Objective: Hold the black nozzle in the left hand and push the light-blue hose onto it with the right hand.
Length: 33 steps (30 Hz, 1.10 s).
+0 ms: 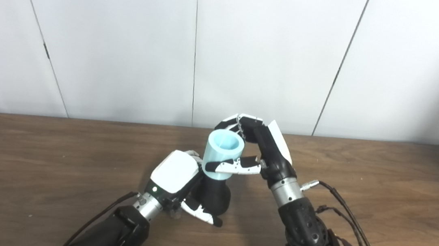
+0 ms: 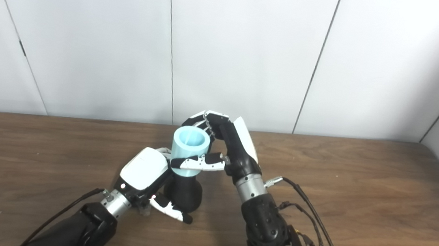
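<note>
Right hand (image 1: 267, 152): fingers curled round the far side of the light-blue hose (image 1: 223, 154), thumb lying across its near face. Clamped on the hose from both sides, which keeps the short tube upright and leaves its open mouth facing up, clear of the fingers. Grip sits on the lower half of the tube, close to the joint, probably so a downward push does not tip it.

Left hand (image 1: 176, 179): wrapped round the black nozzle (image 1: 213, 197), back of the hand turned toward the camera, thumb reaching under and in front of the flared base. Closed on the nozzle. Fingers on the far side are hidden, so how many bear on it cannot be told. The hold looks like a brace against the push from above.

Hose and nozzle: hose stands directly on top of the nozzle, axes roughly in line, lower rim of the hose meeting the black body. How far it has seated is not visible.

Nozzle's base is low, near or on the worktop (image 1: 359, 194); contact not clear. Judgement: mating step in hand, more downward pressure likely needed.
</note>
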{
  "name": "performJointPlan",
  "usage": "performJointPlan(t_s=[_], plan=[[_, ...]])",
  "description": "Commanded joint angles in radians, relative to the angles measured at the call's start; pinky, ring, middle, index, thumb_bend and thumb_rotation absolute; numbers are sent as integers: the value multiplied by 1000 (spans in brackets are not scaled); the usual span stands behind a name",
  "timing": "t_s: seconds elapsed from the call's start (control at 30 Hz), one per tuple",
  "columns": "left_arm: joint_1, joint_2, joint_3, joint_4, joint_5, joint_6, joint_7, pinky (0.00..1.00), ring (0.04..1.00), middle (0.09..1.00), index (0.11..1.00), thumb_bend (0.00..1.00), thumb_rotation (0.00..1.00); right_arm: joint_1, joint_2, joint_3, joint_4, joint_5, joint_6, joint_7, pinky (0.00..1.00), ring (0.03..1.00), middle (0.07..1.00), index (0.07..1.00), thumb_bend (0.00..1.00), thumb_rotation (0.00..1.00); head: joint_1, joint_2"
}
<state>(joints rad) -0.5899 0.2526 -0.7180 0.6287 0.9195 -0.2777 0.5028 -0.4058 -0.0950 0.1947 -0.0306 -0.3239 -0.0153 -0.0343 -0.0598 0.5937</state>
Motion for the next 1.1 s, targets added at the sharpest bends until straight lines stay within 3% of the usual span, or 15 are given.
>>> performJointPlan(t_s=[0.0, 0.23, 0.4, 0.57, 0.87, 0.93, 1.07], plan=[[244, -77, -111, 102, 33, -8, -76, 682, 477, 415, 497, 501, 0, -62, -34, -8, -68, -43, -44, 9, 240, 308, 436, 530, 520, 0, -3, -5], [244, -75, -107, 89, 29, -8, -91, 681, 476, 411, 495, 501, 0, -45, -32, -14, -84, -50, -26, 21, 237, 310, 435, 530, 520, 0, 1, 2], [250, -76, -105, 82, 32, 0, -87, 679, 479, 419, 486, 502, 0, -22, -15, -26, -41, -28, -72, -9, 260, 330, 436, 532, 519, 0, 12, 0], [255, -70, -107, 60, 37, 7, -92, 678, 478, 419, 503, 501, 0, 2, 17, -49, -16, -10, -71, -37, 289, 352, 442, 529, 520, 0, 17, 16], [260, -62, -108, 35, 35, 20, -105, 680, 479, 421, 515, 500, 0, 45, 39, -47, 14, -29, -70, -56, 240, 309, 423, 527, 520, 0, 19, 16], [260, -62, -106, 36, 33, 18, -104, 682, 474, 428, 523, 500, 0, 56, 43, -46, 31, -29, -88, -67, 215, 287, 412, 526, 519, 0, 19, 13], [260, -61, -109, 40, 44, 24, -96, 678, 478, 415, 505, 500, 0, 70, 39, -35, 71, -26, -157, -77, 274, 339, 440, 527, 521, 0, 21, 11]])
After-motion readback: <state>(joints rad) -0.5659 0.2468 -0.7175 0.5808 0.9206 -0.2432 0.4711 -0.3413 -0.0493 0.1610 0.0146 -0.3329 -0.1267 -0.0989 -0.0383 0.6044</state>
